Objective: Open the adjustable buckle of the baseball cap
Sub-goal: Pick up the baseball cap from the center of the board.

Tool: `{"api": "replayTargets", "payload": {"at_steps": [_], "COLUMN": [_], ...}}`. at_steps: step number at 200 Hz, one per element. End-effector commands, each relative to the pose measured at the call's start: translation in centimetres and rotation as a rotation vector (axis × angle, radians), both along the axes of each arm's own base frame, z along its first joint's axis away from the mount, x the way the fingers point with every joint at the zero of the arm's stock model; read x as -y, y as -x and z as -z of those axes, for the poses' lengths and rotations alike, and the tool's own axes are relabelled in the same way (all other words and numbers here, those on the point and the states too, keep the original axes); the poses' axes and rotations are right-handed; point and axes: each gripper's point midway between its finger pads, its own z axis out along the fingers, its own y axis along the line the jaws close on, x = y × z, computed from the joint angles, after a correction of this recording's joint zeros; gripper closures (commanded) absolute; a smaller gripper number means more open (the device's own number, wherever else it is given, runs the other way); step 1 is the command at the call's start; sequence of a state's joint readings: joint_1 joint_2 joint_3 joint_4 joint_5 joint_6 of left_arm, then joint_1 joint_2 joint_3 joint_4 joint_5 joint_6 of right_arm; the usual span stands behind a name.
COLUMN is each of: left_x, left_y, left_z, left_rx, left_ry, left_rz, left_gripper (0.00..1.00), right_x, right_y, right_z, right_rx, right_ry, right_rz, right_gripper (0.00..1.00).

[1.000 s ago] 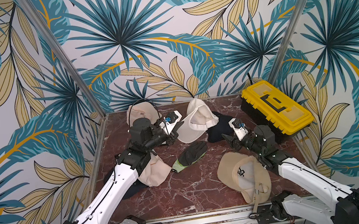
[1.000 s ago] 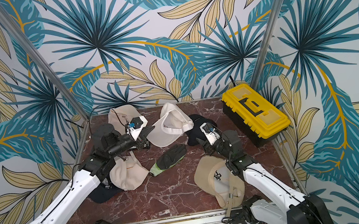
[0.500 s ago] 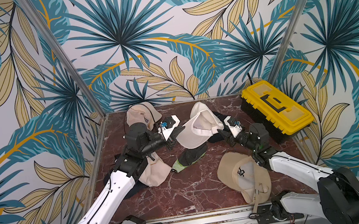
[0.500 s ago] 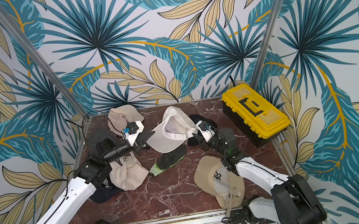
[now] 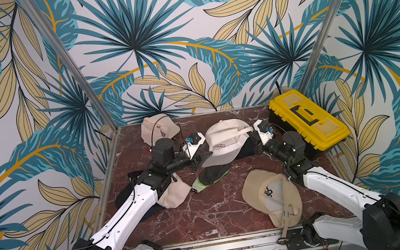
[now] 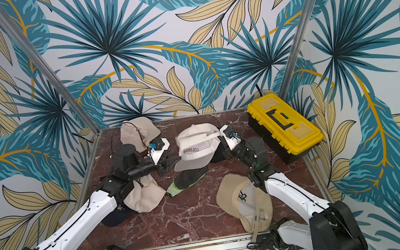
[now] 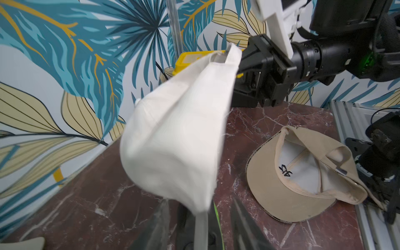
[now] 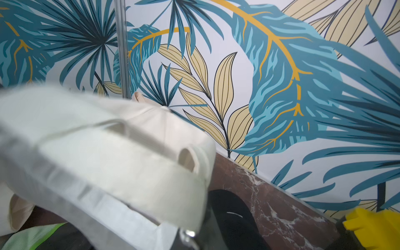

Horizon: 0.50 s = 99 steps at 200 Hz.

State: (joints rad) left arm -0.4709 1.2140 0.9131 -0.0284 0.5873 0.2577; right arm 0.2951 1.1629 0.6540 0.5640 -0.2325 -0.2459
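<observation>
The white baseball cap [image 5: 222,138] [image 6: 194,145] with grey lettering hangs off the table between my two grippers. In both top views my left gripper [image 5: 198,158] [image 6: 169,163] is at the tip of its brim. In the left wrist view the left gripper [image 7: 199,202] is open, its blurred fingers [image 7: 163,216] apart with the brim's edge between them. My right gripper [image 5: 253,136] [image 8: 194,240] is shut on the back strap of the cap [image 8: 108,151], beside the shiny metal buckle [image 8: 189,234].
A yellow toolbox [image 5: 306,119] stands at the back right. A tan cap [image 5: 272,195] lies upside down at the front right. A black and green cap [image 5: 210,178] and a black cap [image 5: 246,148] lie under the held one. Two beige caps [image 5: 172,198] [image 5: 159,129] lie on the left.
My right gripper has reached in and shut on the white cap's strap. My left gripper, shut on the brim before, has opened. The cap now hangs from my right gripper, its brim loose between the open left fingers.
</observation>
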Motion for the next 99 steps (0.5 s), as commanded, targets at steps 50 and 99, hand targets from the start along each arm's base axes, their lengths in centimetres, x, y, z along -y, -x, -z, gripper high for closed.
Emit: {"api": "replayTargets", "payload": {"at_steps": [50, 99], "left_x": [-0.7, 1.4], "left_y": [1.1, 1.6], "left_z": [-1.8, -3.8], "left_rx": [0.158, 0.153], "left_ry": [-0.032, 0.024], "left_rz": [0.012, 0.143], "left_gripper": [0.36, 0.27], "right_x": [-3.5, -6.9], "right_y": [0.6, 3.1], "right_z": [-1.9, -1.7], "right_rx": [0.146, 0.188], "right_ry": [0.109, 0.142], "right_rz": [-0.220, -0.506], "right_gripper": [1.00, 1.00]}}
